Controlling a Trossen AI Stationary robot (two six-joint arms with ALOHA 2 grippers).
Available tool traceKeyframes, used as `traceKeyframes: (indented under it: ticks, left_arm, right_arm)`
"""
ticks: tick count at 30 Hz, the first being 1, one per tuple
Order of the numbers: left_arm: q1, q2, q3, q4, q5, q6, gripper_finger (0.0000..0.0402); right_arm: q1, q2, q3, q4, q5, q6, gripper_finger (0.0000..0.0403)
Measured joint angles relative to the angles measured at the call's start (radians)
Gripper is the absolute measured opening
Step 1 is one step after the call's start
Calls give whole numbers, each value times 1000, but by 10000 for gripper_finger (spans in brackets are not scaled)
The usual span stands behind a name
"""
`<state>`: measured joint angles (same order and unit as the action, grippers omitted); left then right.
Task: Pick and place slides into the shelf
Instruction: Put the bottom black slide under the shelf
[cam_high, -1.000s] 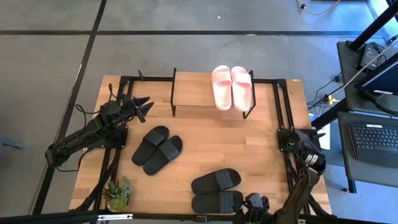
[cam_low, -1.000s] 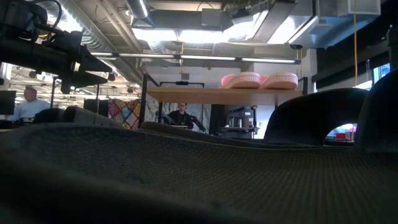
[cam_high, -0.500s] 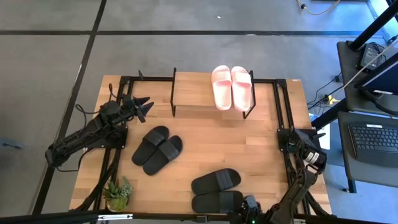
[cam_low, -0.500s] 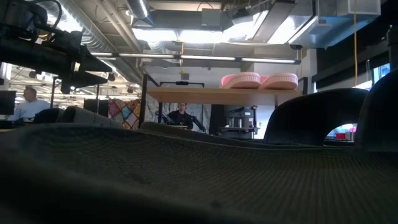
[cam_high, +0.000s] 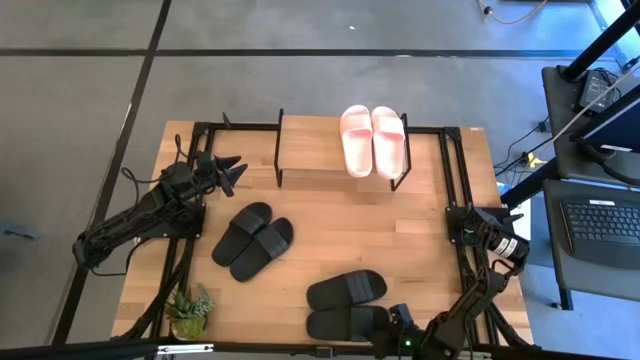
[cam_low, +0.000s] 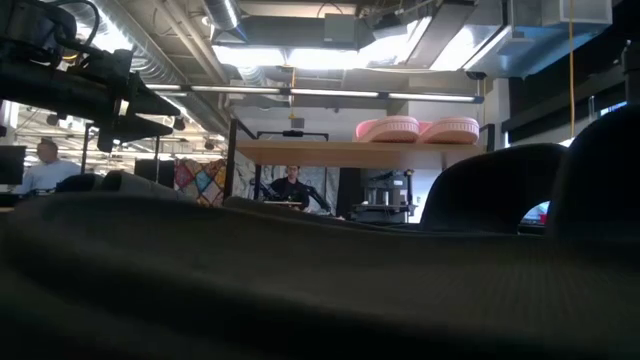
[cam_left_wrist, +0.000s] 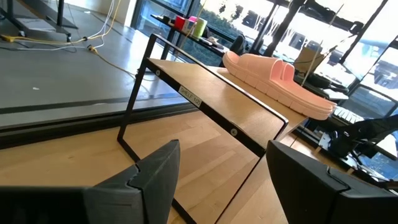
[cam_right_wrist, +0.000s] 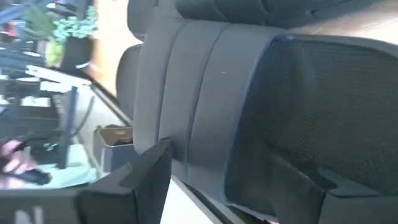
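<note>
I see a pale pink pair of slides (cam_high: 373, 140) on the shelf (cam_high: 310, 150), whose top board is light wood and frame black. Two matte black pairs (cam_high: 252, 240) (cam_high: 347, 306) lie on the honey-coloured tabletop (cam_high: 400, 240). A small green plant (cam_high: 189, 311) shows, and both arms are dark.

Shelf (cam_high: 320, 150): left half of the top board bare; right half taken by the pink pair (cam_high: 373, 140). Tabletop (cam_high: 330, 230): open strip between the shelf and the black pairs. Obstacles: one black pair (cam_high: 252, 240) left of centre, a second (cam_high: 348, 306) by the near edge, a small plant (cam_high: 189, 310) at the near left corner.
</note>
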<state>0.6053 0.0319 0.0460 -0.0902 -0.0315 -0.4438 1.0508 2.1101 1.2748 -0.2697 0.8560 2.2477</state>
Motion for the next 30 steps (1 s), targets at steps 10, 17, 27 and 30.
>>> traceKeyframes:
  ticks: [10, 17, 27, 30]
  left_arm:
    - [0, 0, 0, 0, 0, 0, 230]
    - [0, 0, 0, 0, 0, 0, 230]
    - [0, 0, 0, 29, 0, 8, 230]
    - [0, 0, 0, 76, 0, 16, 230]
  right_arm:
    - [0, -3, -82, 208, 45, -163, 234]
    - [-1, -2, -82, 203, 38, -161, 230]
    - [-1, 0, -83, 201, 38, -160, 100]
    - [0, 0, -83, 201, 40, -160, 42]
